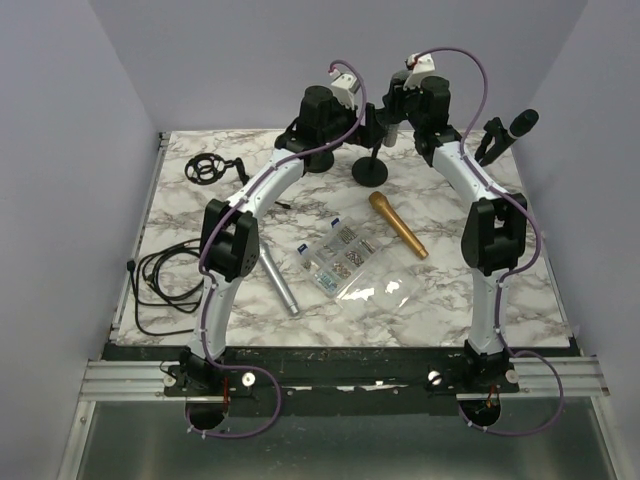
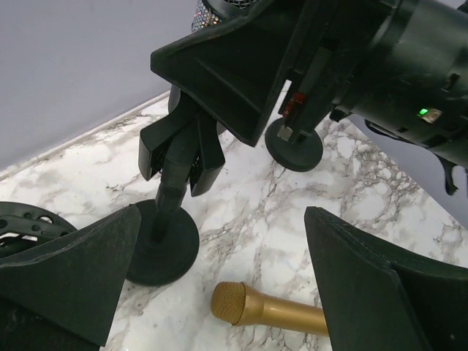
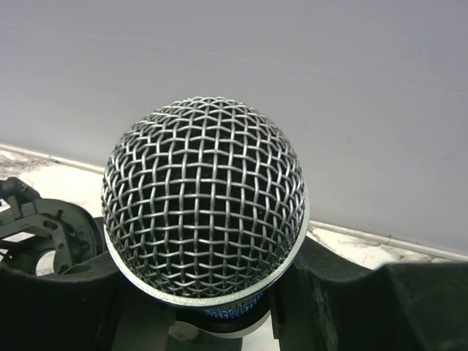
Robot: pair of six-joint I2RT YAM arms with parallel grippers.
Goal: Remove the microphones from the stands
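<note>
Right wrist: right hand (image 3: 212,311) clasps microphone (image 3: 205,201)

silver mesh-headed microphone (image 3: 205,197): handle hidden below its head, between my right gripper's fingers (image 3: 387,307) | gold metal microphone (image 2: 270,313): tail cut off behind my left gripper's finger (image 2: 387,292) | clear plastic parts box (image 1: 345,258): contents too small to tell

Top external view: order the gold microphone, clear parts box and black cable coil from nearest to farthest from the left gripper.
1. gold microphone, centre, closest to left gripper.
2. clear parts box, mid-table.
3. black cable coil, left edge.
</note>
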